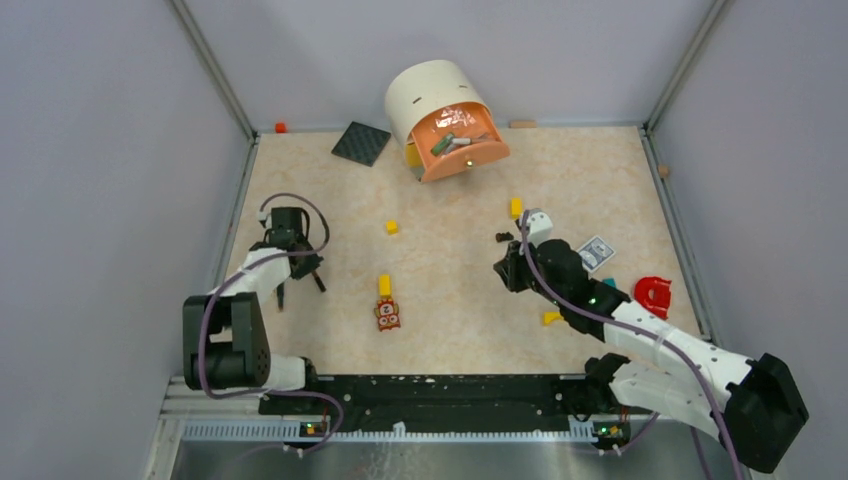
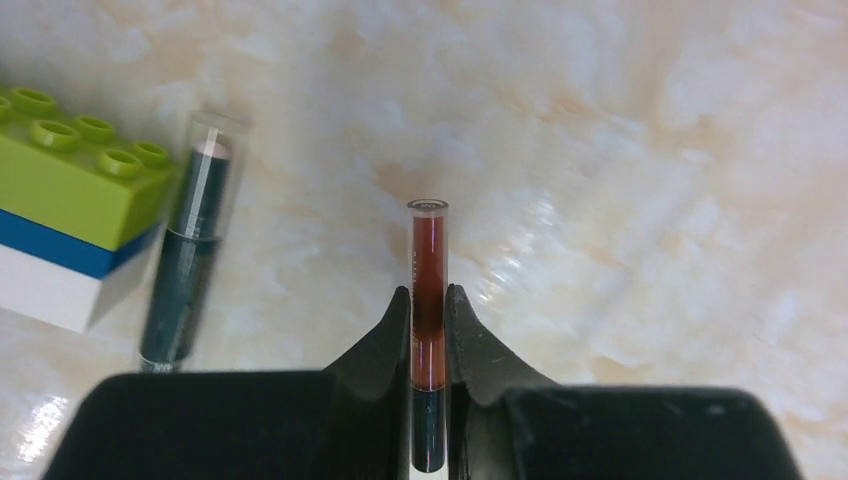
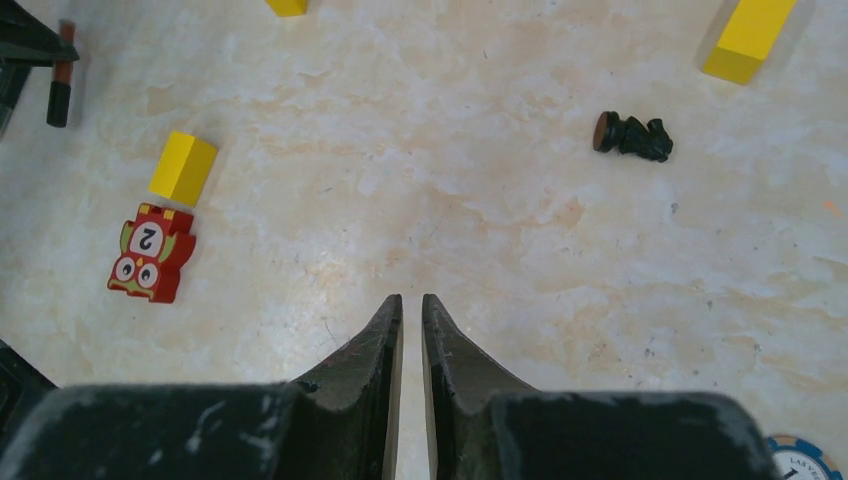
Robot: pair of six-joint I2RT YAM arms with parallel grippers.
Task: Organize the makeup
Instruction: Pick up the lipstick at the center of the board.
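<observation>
Left claw (image 2: 428,302): closed on a red stick (image 2: 428,262), which is pinched nearly flat between the two pads, its clear-capped end projecting ahead of the fingertips over the marble-patterned tabletop (image 2: 650,200). To the left of this claw a dark stick (image 2: 190,255) with a transparent cap lies flat on the tabletop. It rests just beside a green, blue and white toy block (image 2: 65,215) further left; whether the two touch cannot be told. In the top view, far ahead of both claws, a black square compact (image 1: 361,143) lies near the back wall. To its right stands a cream round case with an orange drawer (image 1: 495,150) pulled out, several small sticks (image 1: 447,143) lying inside it. Right claw (image 3: 411,305): fingers drawn together with only a thin slit between them, nothing held, hovering above bare tabletop. Ahead and to its left lie an owl-face tile (image 3: 150,253) and, just beyond that, a yellow block (image 3: 183,167), very close together. Ahead and to its right lies a small black item (image 3: 632,135), too small to identify. Further right again is a second yellow block (image 3: 748,38), well apart from the claw.
</observation>
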